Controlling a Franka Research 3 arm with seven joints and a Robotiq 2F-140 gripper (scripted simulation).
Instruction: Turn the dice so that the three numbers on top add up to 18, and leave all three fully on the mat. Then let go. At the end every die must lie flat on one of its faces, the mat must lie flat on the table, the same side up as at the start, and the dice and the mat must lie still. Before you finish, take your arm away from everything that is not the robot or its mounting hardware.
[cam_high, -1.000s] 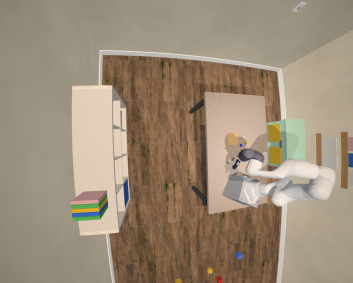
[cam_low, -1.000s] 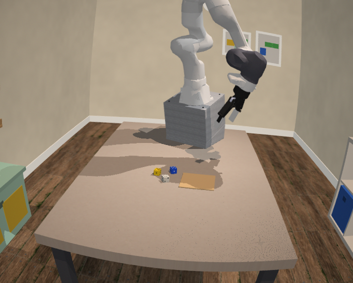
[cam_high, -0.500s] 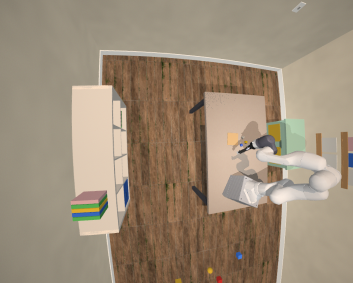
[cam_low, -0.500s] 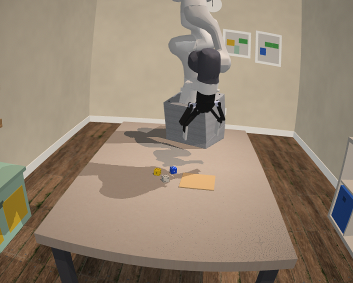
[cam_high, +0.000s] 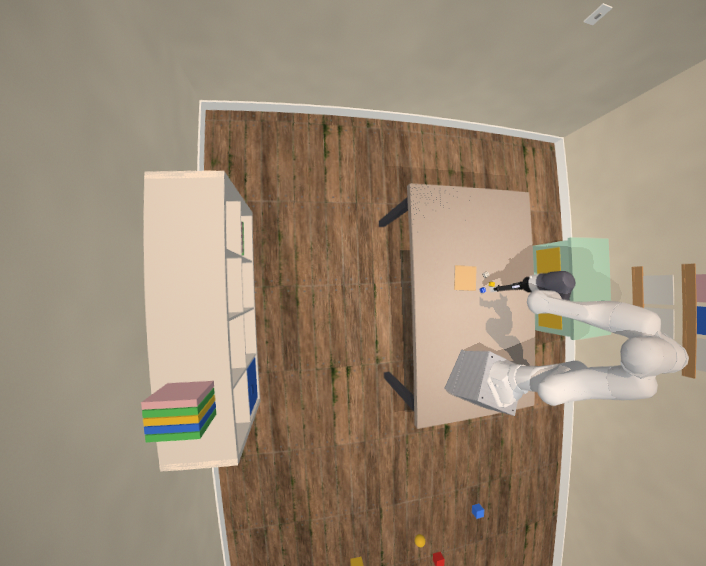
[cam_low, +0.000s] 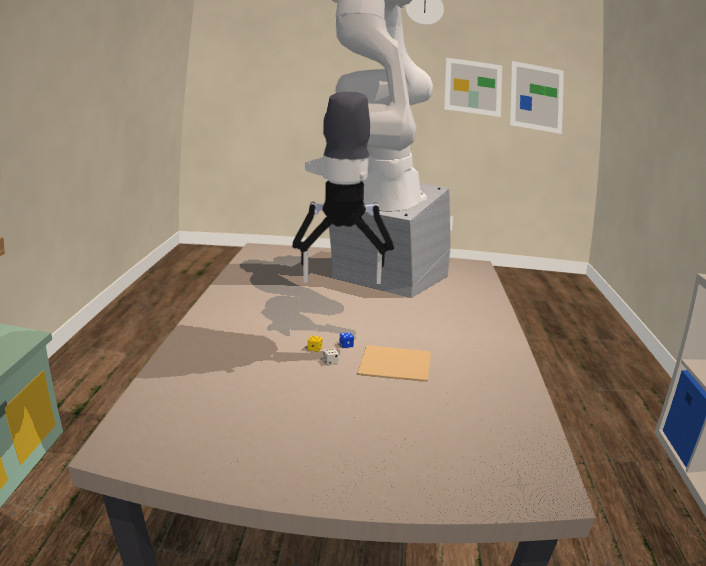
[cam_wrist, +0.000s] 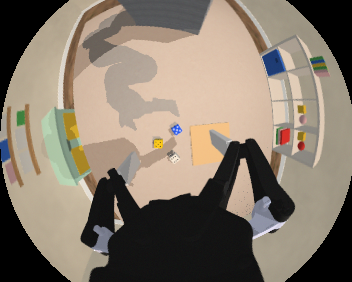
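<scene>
A blue die (cam_high: 482, 290) (cam_low: 346, 340) (cam_wrist: 176, 129), a yellow die (cam_high: 491, 284) (cam_low: 314, 343) (cam_wrist: 158, 143) and a white die (cam_high: 485, 274) (cam_low: 330, 356) (cam_wrist: 174, 158) stand apart on the table, beside the mat. Each top shows several pips in the wrist view; the exact numbers are too small to tell surely. The orange mat (cam_high: 465, 278) (cam_low: 394, 363) (cam_wrist: 202, 150) lies flat, with no die on it. My gripper (cam_low: 341, 282) (cam_wrist: 172, 147) is open and empty, pointing down high above the table. In the wrist view one finger covers part of the mat.
The grey robot base block (cam_high: 471, 377) (cam_low: 388, 253) (cam_wrist: 167, 12) stands on the table (cam_high: 447, 330) (cam_low: 330, 459). A green cabinet (cam_high: 591, 288) (cam_low: 23, 377) (cam_wrist: 57, 145) stands beside the table. A shelf unit (cam_high: 185, 294) is across the floor.
</scene>
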